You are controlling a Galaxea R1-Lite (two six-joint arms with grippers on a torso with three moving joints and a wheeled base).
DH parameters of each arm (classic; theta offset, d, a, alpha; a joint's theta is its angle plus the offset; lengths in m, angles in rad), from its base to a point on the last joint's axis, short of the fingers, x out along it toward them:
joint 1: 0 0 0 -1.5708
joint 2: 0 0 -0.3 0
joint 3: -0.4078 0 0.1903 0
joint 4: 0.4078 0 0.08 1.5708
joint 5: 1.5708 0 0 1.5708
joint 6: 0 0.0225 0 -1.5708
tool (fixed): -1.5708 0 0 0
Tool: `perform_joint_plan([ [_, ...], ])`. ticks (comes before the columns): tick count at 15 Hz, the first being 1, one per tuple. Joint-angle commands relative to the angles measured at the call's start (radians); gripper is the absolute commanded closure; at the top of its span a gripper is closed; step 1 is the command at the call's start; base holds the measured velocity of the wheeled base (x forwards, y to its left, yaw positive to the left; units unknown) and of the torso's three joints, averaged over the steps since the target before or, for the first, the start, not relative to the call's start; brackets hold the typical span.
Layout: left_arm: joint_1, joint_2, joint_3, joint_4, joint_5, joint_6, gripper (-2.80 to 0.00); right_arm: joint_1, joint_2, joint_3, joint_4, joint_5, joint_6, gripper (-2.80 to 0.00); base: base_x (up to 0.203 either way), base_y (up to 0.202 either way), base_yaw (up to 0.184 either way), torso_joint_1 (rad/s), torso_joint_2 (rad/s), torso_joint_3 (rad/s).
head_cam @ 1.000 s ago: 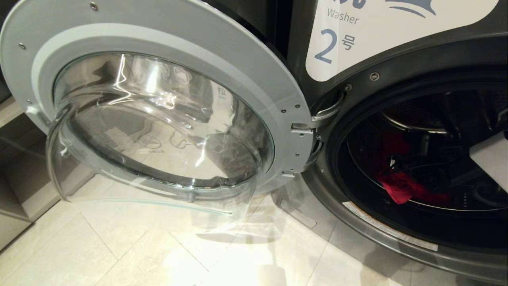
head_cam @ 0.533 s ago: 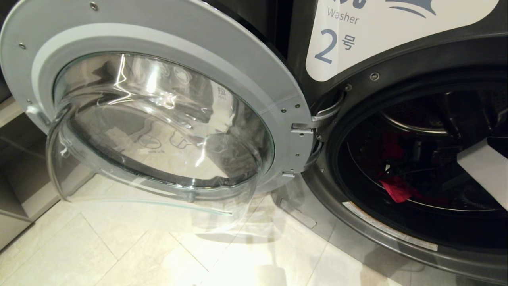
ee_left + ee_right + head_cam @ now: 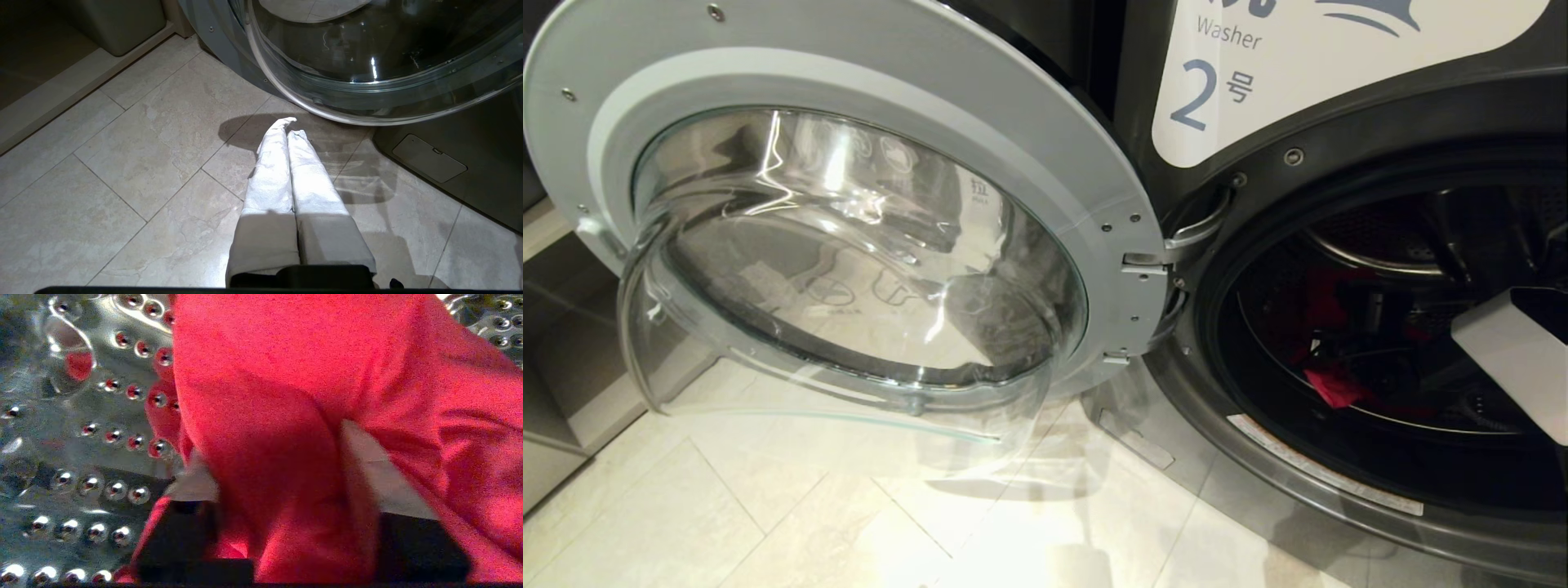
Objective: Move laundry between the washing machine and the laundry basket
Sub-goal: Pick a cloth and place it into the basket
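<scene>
The washing machine (image 3: 1143, 122) with the white label 2 stands with its round glass door (image 3: 849, 245) swung wide to the left. In its dark drum lies red-pink laundry (image 3: 1331, 384). My right arm's white link (image 3: 1511, 351) reaches in from the right edge. In the right wrist view my right gripper (image 3: 278, 457) is sunk into the red-pink laundry (image 3: 286, 375); a thick fold fills the gap between its fingers (image 3: 196, 484), whose tips are hidden. My left gripper (image 3: 291, 126) hangs shut and empty over the floor below the door. The laundry basket is out of view.
The open door juts out over the pale tiled floor (image 3: 122, 171) to the left of the drum mouth. A grey bin (image 3: 118, 20) stands on a low ledge further left. The drum's perforated steel wall (image 3: 81, 457) lies close around the right gripper.
The right arm's white link has slid further left and lower into the drum. Less of the red-pink cloth shows in the head view. The left arm and the door have kept still.
</scene>
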Motion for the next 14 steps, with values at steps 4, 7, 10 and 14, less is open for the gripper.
perform_joint_plan([
  [4, 0.0, 0.002, 0.04, -0.001, 0.001, -0.001, 0.0, -0.001, -0.024, 0.002, -0.003, 0.001, 0.002, 0.0, 0.0, 0.0, 0.0, 0.0, 0.0, 0.0],
  [7, 0.0, 0.002, 0.04, -0.001, 0.0, 0.0, 0.0, 0.0, -0.077, 0.019, -0.002, 0.005, -0.001, 0.0, 0.0, 0.0, 0.0, 0.0, 0.0, 0.0],
  [10, 0.0, 0.002, 0.04, -0.001, 0.0, -0.001, 0.0, 0.006, -0.165, 0.091, -0.004, 0.01, -0.002, 0.0, 0.0, 0.0, 0.0, 0.0, 0.0, 0.0],
  [14, 0.0, 0.002, 0.04, -0.001, -0.001, 0.001, 0.0, 0.037, -0.261, 0.307, -0.155, 0.008, -0.003, 0.0, 0.0, 0.0, 0.0, 0.0, 0.0, 0.0],
])
